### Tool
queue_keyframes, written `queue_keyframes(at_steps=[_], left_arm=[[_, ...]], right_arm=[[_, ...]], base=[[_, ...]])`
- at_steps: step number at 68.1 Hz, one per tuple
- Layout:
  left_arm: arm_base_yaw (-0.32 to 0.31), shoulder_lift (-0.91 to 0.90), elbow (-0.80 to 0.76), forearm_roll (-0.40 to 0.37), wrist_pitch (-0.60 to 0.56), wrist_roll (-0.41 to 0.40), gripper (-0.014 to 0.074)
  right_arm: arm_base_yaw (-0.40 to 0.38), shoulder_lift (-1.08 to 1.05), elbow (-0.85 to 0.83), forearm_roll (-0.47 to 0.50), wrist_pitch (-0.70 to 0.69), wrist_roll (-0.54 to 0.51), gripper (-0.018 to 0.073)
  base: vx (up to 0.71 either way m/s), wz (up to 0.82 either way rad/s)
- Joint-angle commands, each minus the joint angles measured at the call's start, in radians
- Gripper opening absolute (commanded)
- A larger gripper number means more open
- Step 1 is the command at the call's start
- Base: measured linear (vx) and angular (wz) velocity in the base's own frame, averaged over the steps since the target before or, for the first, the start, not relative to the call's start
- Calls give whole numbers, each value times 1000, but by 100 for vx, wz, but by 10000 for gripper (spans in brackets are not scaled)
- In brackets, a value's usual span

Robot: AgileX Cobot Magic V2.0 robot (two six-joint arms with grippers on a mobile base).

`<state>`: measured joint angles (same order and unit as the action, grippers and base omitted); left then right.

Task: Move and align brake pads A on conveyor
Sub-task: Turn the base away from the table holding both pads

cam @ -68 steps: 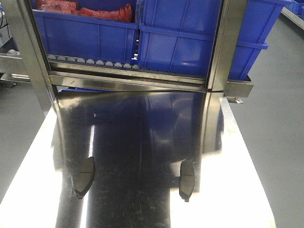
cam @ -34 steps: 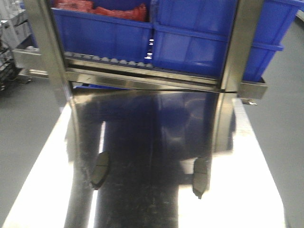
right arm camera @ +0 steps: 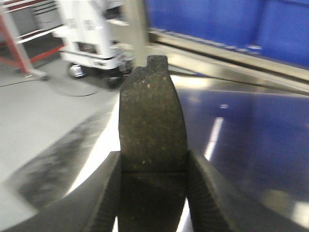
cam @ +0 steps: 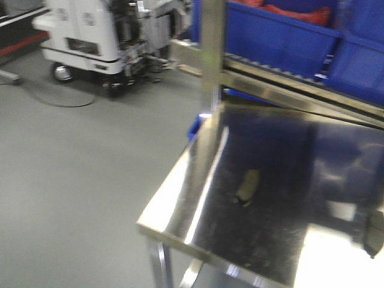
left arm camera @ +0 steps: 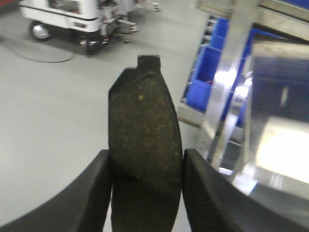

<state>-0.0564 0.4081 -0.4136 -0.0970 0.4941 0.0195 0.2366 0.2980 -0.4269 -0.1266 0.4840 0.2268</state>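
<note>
My left gripper (left arm camera: 145, 162) is shut on a dark brake pad (left arm camera: 142, 111), held upright over the grey floor just left of the steel table. Another brake pad (right arm camera: 150, 106) stands upright in my shut right gripper (right arm camera: 153, 162), above the table's left part. In the front view two more pads lie on the shiny steel tabletop: one (cam: 248, 186) near the middle, one (cam: 375, 237) cut off by the right edge. A dark band with a red strip (cam: 21, 42) at the top left could be the conveyor; it is too blurred to tell.
The steel table (cam: 180, 225) has its left front corner close by. Behind it stands the steel roller rack (cam: 288, 84) with blue bins (cam: 282, 36). A white wheeled machine (cam: 90, 36) with a cable on the floor stands at the far left.
The front view has swung left. The table, the rack and the two lying pads have shifted right in the frame. The open floor and the white machine have come into view.
</note>
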Motion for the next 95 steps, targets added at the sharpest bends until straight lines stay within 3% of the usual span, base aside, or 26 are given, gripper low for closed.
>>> queue_keyframes(at_steps=[1, 95], left_arm=[[-4, 7, -28, -10, -87, -11, -6], [-3, 2, -28, -10, -79, -11, -6]], right_arm=[[-4, 5, -32, -7, -97, -9, -7], [-4, 5, -32, -7, -98, -9, -7]], base=[[-19, 78], [-15, 77]])
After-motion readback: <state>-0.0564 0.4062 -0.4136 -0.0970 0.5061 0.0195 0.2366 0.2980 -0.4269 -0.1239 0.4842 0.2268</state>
